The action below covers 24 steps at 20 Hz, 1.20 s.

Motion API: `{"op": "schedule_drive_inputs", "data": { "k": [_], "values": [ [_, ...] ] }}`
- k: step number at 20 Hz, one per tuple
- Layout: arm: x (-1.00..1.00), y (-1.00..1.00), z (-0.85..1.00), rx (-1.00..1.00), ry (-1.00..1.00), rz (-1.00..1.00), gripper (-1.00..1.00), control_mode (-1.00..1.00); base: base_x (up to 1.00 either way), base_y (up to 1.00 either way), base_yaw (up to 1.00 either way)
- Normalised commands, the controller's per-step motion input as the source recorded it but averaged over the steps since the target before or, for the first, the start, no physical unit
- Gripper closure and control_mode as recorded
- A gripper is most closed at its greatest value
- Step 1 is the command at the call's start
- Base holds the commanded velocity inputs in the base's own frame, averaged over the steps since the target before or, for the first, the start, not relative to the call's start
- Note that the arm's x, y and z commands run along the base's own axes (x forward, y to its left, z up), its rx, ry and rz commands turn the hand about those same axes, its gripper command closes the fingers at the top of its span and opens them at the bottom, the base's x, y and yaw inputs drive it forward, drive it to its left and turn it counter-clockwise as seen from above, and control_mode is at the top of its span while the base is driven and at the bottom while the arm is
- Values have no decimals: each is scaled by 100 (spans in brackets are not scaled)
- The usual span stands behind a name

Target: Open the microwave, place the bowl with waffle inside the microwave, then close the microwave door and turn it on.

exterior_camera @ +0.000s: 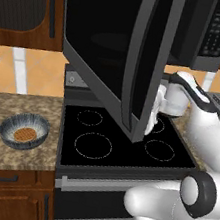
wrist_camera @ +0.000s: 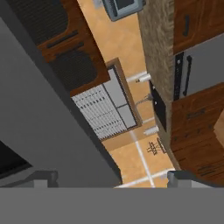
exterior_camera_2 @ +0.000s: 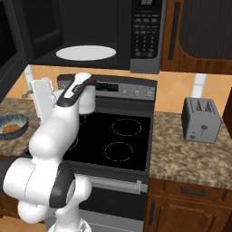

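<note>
The microwave (exterior_camera_2: 90, 27) hangs above the stove with its cavity showing and a white turntable (exterior_camera_2: 86, 52) inside. The microwave door (exterior_camera: 112, 46) stands swung out over the stove. My gripper (wrist_camera: 113, 178) is open, fingertips (wrist_camera: 43, 178) wide apart, at the door's free edge; the door's grey slab (wrist_camera: 52, 127) runs close along the left fingertip. My white hand (exterior_camera: 155, 112) sits just behind that edge. The blue-grey bowl (exterior_camera: 24, 131) holding the waffle (exterior_camera: 24, 133) rests on the left counter, well left of the hand; the bowl (exterior_camera_2: 12, 126) also sits at the left edge of the right base view.
The black stovetop (exterior_camera: 127, 143) lies under the door. A silver toaster (exterior_camera_2: 201, 118) stands on the right counter (exterior_camera_2: 190, 158). The keypad strip (exterior_camera_2: 145, 31) is at the microwave's right. Wooden cabinets (exterior_camera_2: 199, 31) flank the microwave.
</note>
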Motion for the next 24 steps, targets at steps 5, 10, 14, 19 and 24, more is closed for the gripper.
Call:
{"op": "schedule_drive_inputs", "data": {
  "k": [5, 10, 14, 19, 24],
  "values": [
    [0, -23, -100, 0, 0, -1, -100, -100, 0, 0, 0],
    [0, 69, -78, 8, -12, -26, -100, -100, 0, 0, 0],
    [7, 51, -10, 8, 0, 1, -100, -100, 0, 0, 0],
    [42, 97, -38, -4, -5, -25, -100, -100, 0, 0, 0],
    [61, 11, -7, 0, 0, -21, -100, -100, 0, 0, 0]
  ]
}}
